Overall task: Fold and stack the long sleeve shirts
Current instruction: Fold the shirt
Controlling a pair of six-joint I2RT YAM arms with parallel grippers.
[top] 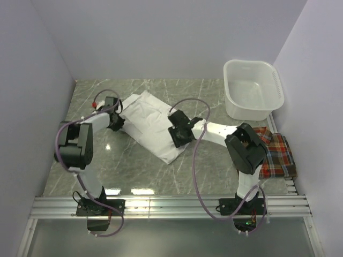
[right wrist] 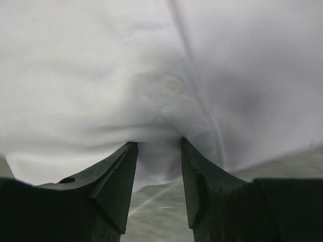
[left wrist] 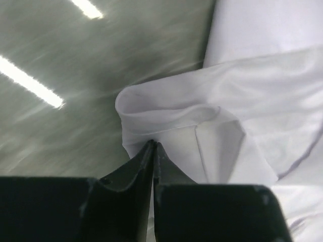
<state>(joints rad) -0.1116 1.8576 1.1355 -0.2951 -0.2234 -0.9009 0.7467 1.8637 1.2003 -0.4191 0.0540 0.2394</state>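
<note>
Smooth white shirt (top: 151, 124) creased diagonally, veined grey marble table (top: 134, 167)

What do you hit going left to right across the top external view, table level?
left gripper → white shirt → right gripper → plaid shirt. The basin is left out because it overlaps the plaid shirt sideways.

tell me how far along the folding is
Done: the plaid shirt looks folded, off to the right. In hand: the left gripper is shut on an edge of the white shirt; the right gripper straddles a bunch of it. Left: folding it, then stacking.
</note>
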